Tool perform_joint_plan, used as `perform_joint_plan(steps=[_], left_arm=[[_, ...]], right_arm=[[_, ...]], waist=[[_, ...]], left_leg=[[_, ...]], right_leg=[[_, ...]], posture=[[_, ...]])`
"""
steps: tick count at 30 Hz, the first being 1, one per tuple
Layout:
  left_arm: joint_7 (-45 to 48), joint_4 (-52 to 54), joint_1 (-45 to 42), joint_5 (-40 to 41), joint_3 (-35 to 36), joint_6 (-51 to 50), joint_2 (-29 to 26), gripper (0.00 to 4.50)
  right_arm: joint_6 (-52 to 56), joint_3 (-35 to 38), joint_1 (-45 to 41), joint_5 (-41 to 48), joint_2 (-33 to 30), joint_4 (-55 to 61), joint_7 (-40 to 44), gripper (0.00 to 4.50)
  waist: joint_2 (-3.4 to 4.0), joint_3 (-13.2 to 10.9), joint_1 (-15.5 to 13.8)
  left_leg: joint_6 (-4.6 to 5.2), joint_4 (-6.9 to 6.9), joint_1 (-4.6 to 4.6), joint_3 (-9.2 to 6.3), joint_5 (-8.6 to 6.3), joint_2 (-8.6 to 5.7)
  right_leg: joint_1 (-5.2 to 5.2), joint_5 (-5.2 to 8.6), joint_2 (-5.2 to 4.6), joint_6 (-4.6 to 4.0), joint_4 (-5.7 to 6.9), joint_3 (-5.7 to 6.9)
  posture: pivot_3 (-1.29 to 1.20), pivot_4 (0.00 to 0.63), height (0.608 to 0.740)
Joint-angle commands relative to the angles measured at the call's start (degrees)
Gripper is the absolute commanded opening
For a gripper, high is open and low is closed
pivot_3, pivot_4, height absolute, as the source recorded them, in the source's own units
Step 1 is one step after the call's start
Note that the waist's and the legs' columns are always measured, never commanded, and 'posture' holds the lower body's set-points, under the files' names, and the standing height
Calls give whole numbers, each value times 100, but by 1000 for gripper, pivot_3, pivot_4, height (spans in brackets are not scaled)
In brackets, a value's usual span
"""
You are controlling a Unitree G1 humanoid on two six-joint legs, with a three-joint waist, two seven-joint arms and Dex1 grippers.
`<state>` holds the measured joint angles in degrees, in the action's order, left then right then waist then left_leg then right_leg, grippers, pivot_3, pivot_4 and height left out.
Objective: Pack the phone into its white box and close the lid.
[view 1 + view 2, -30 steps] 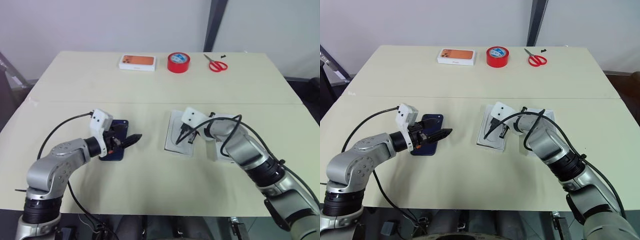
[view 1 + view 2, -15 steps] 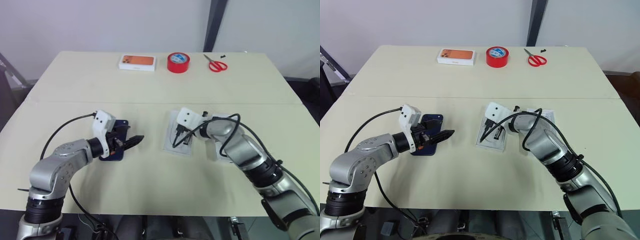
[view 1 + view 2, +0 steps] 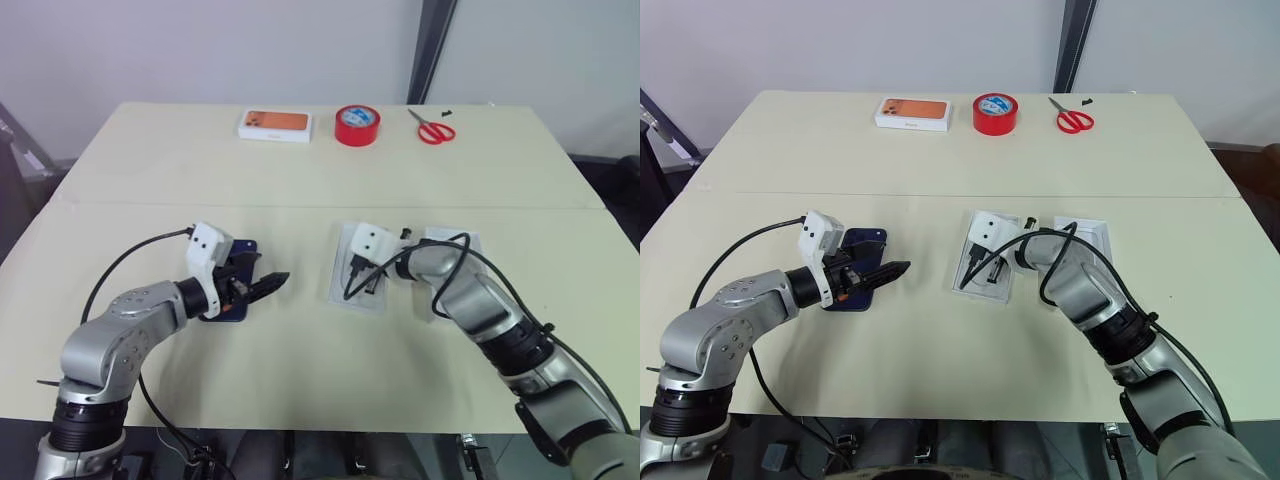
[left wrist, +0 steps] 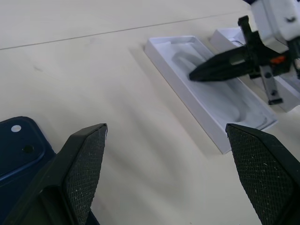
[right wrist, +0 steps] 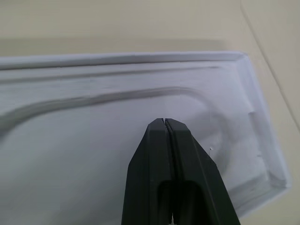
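Though half-hidden, phone (image 3: 862,247) flat, navy-blue.

The left gripper (image 3: 268,284) is hanging low with its arm bent at the elbow, fingers spread wide and pointing across toward the right. The right gripper (image 3: 974,274) is angling downward and to the left from an outstretched arm, fingers pressed together.

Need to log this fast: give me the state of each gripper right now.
Left gripper: open, holding nothing, above the phone.
Right gripper: closed, fingers pressed together, holding nothing, tips over the white insert.
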<state>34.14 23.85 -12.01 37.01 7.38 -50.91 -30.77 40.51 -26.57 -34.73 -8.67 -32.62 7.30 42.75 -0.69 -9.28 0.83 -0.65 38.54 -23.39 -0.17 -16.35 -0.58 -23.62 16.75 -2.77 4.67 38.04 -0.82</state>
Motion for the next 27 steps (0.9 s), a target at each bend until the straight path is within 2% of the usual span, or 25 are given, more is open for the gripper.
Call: perform_joint_plan(steps=[1,11,17,20,26,27], left_arm=[[-13,189,-32,93,-9,50,3,4255],[47,169,-80,113,6,73,-39,4255],[523,241,168,-177,27,636,-497,4255],[941,273,362,-288,-20,1077,-749,4255],[1501,316,693,-436,-133,1594,-1067,4255],[1577,329,745,-468,-162,1675,-1113,4255]], right_arm=[[98,-18,117,45,-132,410,277,37],[-10,506,-220,135,192,174,13,37],[-500,1086,186,957,-174,682,786,37],[-246,1394,558,1712,-528,1193,1498,921],[-232,1325,1384,1996,-984,2009,1653,3951],[-242,1271,1480,1961,-1018,2057,1616,3951]], waist=[[0,0,6],[0,0,-1],[0,0,-7],[0,-1,-14],[1,-1,4],[1,0,10]], left_leg=[[0,0,0,0,0,0],[-1,-1,0,0,0,0],[0,-12,0,0,0,0],[-1,-21,2,0,0,0],[0,-30,7,-1,0,2],[0,-30,8,-1,0,2]], right_leg=[[0,0,0,0,0,0],[-1,0,0,0,0,0],[-1,0,-1,0,-6,0],[-1,0,-2,-1,-9,-1],[0,1,-4,-3,-11,0],[0,1,-5,-4,-11,-1]], posture=[[0,150,729],[0,150,729],[0,150,729],[0,150,729],[0,150,729],[0,150,729]])
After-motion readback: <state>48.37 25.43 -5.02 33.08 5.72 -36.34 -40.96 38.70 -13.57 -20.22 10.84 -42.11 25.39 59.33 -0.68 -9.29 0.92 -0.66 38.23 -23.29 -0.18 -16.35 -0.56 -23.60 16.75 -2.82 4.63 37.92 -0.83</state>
